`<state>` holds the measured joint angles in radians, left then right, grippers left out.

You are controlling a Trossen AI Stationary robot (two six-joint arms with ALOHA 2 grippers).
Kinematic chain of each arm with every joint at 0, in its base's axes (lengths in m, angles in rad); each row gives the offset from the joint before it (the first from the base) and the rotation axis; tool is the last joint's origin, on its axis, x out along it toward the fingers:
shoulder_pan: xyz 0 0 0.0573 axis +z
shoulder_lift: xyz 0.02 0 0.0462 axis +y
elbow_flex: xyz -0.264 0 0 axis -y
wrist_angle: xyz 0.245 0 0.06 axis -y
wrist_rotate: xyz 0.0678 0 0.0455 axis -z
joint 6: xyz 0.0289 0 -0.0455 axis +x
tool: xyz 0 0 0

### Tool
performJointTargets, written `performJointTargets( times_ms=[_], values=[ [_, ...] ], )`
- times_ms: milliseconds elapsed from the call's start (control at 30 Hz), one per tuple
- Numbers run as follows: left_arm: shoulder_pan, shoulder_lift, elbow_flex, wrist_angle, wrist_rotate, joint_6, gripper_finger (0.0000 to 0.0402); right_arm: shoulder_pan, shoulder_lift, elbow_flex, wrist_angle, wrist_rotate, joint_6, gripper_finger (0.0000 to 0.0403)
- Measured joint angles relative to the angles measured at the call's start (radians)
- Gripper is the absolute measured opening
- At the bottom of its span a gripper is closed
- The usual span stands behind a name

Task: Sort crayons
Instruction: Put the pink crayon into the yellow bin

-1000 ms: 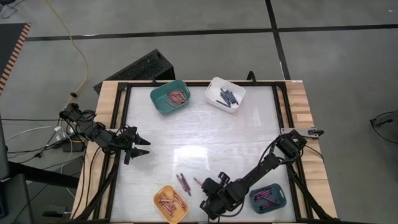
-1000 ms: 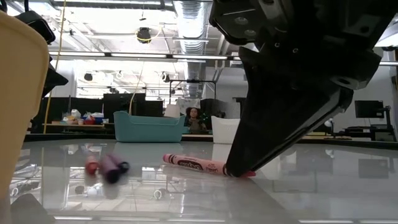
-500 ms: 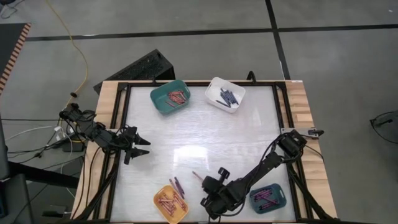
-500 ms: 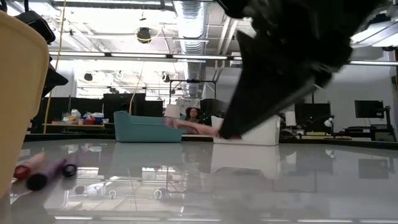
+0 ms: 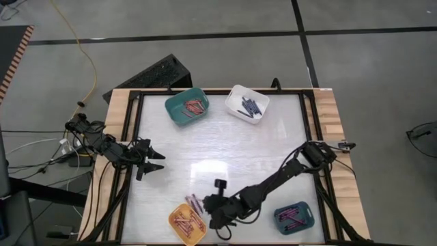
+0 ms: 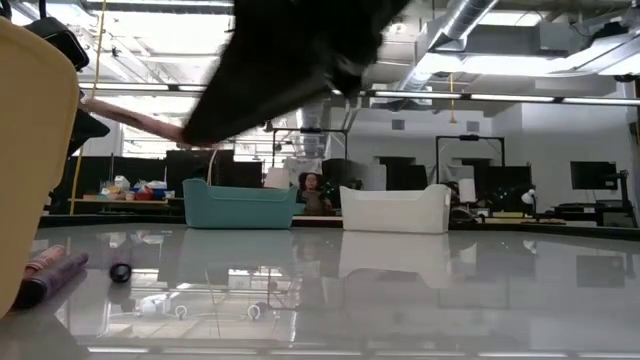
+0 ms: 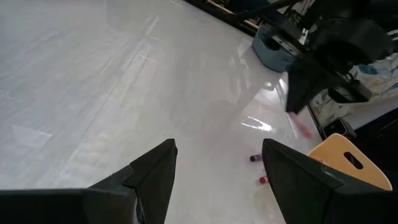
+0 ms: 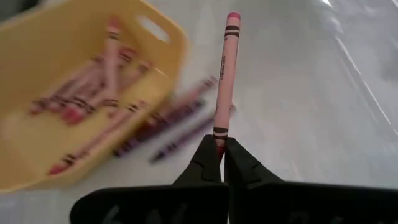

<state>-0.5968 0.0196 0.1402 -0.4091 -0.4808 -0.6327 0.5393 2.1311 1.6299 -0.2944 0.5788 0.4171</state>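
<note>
A: How far is the sorting, in your judgement?

B: Nearly finished, I think. The thin pink wax crayon [image 8: 224,74] is pinched by one end between the closed fingers of the right gripper [image 8: 221,152] and sticks out straight in front of them, lifted above the table just beside the yellow plastic bin [image 5: 173,226]. That bin already holds a heap of reddish-pink crayons [image 8: 93,102].

A: What is left?

B: A few dark purple and magenta crayons [image 5: 195,203] lie loose on the glossy white table [image 5: 225,143], touching or almost touching the yellow bin's side. The teal bin [image 5: 174,111], the white bin [image 5: 233,96] and the dark blue tray [image 5: 280,225] all have crayons inside.

A: And the other arm?

B: The left gripper [image 5: 156,161] waits at the table's left edge, well apart, fingers spread and empty.
</note>
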Motion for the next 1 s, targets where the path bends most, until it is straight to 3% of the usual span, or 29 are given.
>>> performJointTargets(
  times_ms=[400,733,1000],
  values=[
    [0.000,0.000,0.000,0.000,0.000,0.000,0.0228,-0.009,0.000,0.000,0.216,-0.261,-0.292,0.0001],
    [0.000,0.000,0.000,0.000,0.000,0.000,0.0228,-0.046,0.014,0.000,0.307,-0.546,-0.324,0.0001],
    [0.000,0.000,0.000,0.000,0.001,0.000,0.0228,-0.064,0.064,-0.001,0.360,-0.618,-0.283,0.0002]
  ],
)
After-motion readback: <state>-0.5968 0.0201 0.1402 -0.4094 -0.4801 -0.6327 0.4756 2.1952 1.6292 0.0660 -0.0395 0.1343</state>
